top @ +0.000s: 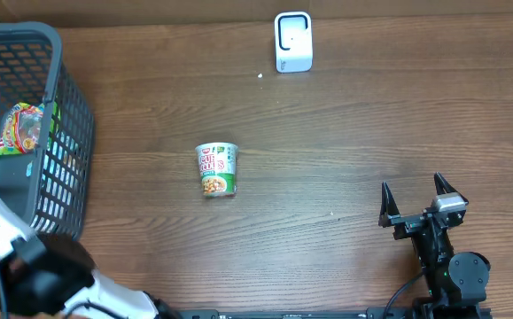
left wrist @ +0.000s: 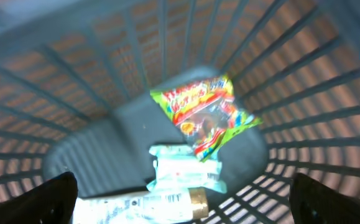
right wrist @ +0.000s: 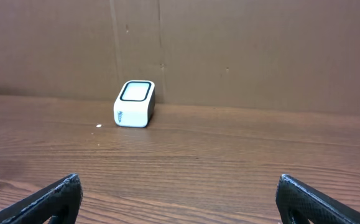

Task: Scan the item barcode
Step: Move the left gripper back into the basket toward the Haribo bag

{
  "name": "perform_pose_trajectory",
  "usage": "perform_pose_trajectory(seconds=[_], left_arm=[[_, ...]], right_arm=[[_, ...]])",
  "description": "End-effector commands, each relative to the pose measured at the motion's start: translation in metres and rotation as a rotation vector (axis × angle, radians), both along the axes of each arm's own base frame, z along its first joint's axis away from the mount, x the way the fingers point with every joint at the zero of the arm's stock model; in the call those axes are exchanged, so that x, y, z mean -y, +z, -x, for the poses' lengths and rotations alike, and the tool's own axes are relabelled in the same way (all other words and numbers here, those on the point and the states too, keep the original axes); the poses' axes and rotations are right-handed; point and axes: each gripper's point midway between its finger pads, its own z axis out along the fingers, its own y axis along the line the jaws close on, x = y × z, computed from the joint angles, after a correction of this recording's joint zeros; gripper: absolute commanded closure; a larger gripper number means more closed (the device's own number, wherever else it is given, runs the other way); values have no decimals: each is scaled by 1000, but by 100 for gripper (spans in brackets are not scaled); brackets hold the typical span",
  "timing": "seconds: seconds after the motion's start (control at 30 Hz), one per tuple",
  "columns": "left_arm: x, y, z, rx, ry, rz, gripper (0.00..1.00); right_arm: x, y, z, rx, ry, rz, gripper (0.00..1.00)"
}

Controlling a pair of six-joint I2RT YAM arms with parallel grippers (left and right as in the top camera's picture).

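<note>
- I read this as a mock shop checkout set up on a test bench.
- Small white barcode scanner (top: 292,42) stands at the far edge of a brown wooden table (top: 345,124).
- Grey plastic shopping basket (top: 70,124) at the left, with a bright snack packet (left wrist: 207,115) inside.
- Noodle cup (top: 217,169) lies mid-table.
- Plain cardboard wall (right wrist: 260,50) closes the far side.

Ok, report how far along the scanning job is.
Done: a noodle cup lies out on the table; whether scanned, cannot tell. In hand: nothing; left gripper hangs open over packets in the basket, right gripper open, idle. Left: carry an item to the scanner.
</note>
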Motion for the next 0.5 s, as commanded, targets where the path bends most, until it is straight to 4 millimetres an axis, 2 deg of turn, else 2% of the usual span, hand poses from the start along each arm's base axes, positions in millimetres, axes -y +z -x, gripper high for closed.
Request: perform_pose_trajectory(seconds=[0.0, 0.07, 0.2, 0.33, 0.47], left_arm=[[-1, -51, -13, -68, 5, 135, 0], [0, -85, -12, -148, 14, 201, 0], [-1, -129, -15, -231, -7, 274, 0], [-7, -168, -26, -265, -22, 313, 0], [-17, -192, -43, -247, -26, 297, 0]], right_arm=[[2, -2, -1, 1, -12, -3, 0], [2, -2, -1, 1, -12, -3, 0], [2, -2, -1, 1, -12, -3, 0], [2, -2, -1, 1, -12, -3, 0], [2, -2, -1, 1, -12, -3, 0]])
